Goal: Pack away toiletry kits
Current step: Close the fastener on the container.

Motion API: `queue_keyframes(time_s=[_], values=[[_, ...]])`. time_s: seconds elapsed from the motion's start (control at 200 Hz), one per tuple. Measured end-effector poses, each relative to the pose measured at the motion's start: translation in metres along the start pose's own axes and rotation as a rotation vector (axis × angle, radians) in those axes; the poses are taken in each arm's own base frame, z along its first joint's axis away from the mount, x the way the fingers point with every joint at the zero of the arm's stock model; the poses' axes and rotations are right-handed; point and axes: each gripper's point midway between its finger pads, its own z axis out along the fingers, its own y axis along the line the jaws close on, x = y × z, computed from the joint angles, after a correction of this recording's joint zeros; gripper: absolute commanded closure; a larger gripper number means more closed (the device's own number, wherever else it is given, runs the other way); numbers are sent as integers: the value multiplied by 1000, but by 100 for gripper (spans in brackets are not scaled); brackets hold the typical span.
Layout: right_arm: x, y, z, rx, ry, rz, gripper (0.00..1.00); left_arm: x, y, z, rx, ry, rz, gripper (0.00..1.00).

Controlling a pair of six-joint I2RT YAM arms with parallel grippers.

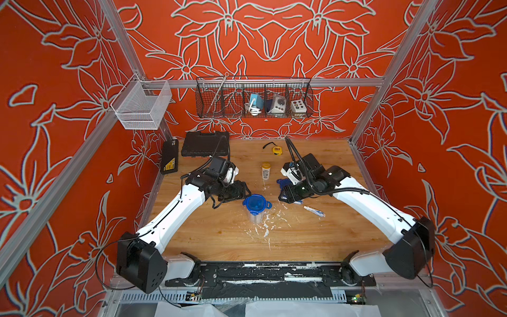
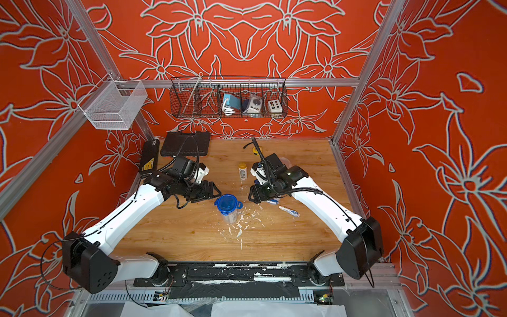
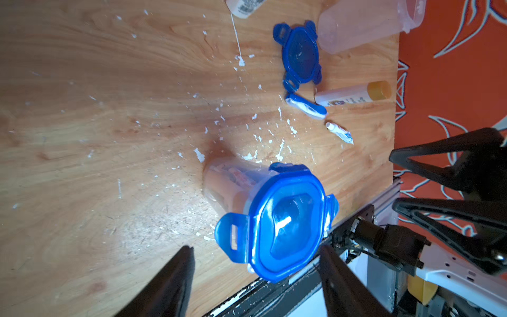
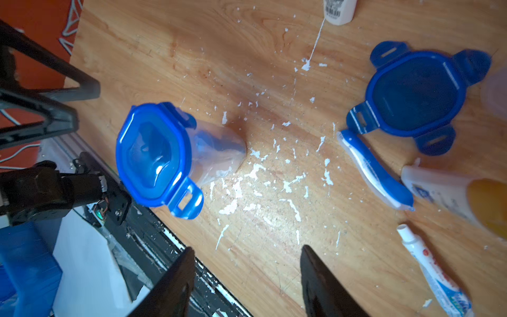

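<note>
- My left claw point(image 3: 256, 247) is spread open and holds nothing.
- The closed tub point(image 1: 256, 204) stands upright mid-table point(image 1: 219, 238), its blue lid point(image 3: 285, 222) on. It is just beside the tips of the left claw, on the side toward the right arm.
- In the left wrist view the lid shows between the two spread fingers point(image 3: 181, 274). I cannot tell whether either finger touches it. One clip tab point(image 3: 230, 238) sticks out sideways.
- My right claw point(image 4: 247, 247) is also open and empty, over bare, paint-flecked table.
- In both top views the closed tub sits between the two claws, nearer the left one and clear of the right.
- A loose lid point(image 4: 414, 96) lies flat beside the right claw, with a toothbrush point(image 4: 375, 170) touching its edge.
- Next to the toothbrush are a yellow-capped bottle point(image 4: 452, 197) and a small tube point(image 4: 433, 269).
- The second tub point(image 3: 356, 24) is open, just beyond the loose lid.
- Another bottle point(image 1: 265, 170) stands farther back, between the arms.
</note>
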Motion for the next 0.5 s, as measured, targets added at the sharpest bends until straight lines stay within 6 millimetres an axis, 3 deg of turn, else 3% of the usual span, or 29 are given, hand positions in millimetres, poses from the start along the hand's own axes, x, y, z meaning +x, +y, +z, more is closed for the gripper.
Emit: queue_keyframes(time_s=[0.165, 0.5], values=[[17, 2, 18, -31, 63, 65, 39, 4, -11, 4, 43, 18, 21, 29], [6, 17, 31, -93, 47, 92, 40, 9, -7, 16, 52, 43, 11, 30]])
